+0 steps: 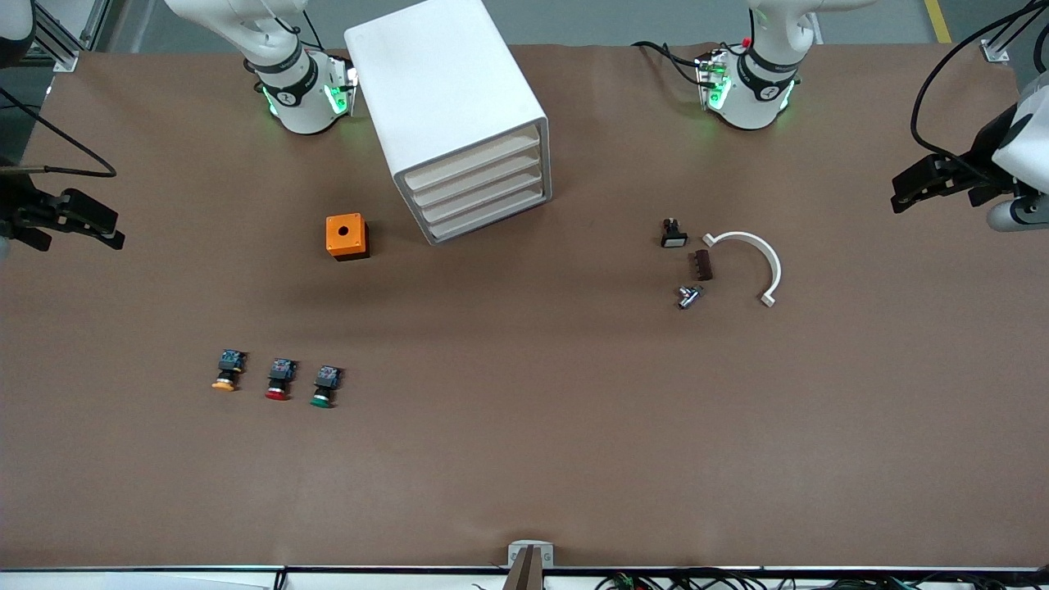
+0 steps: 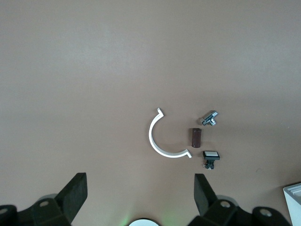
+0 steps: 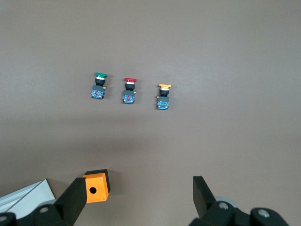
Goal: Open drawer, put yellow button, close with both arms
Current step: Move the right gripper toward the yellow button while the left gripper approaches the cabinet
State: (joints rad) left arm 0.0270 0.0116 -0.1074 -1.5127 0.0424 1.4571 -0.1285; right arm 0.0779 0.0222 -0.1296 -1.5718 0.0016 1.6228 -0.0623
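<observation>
While both arms wait, the right tool [image 1: 61,217] hangs released at the surface's [image 1: 524,459] edge at the right arm's end. Three push-buttons lie in one row toward the front edge: the yellow button [image 1: 228,371] outermost, one red button [image 1: 279,379], one green button [image 1: 325,387]. One orange box [image 1: 347,236] sits beside the cabinet [image 1: 451,115]; its four drawers, including the top drawer [image 1: 471,161], are closed. Four small parts lie near the left arm's end: one switch [image 1: 673,233], one brown block [image 1: 703,265], one metal fitting [image 1: 689,296], one white clip [image 1: 750,264]. The left tool [image 1: 942,182] hangs released at that edge.
</observation>
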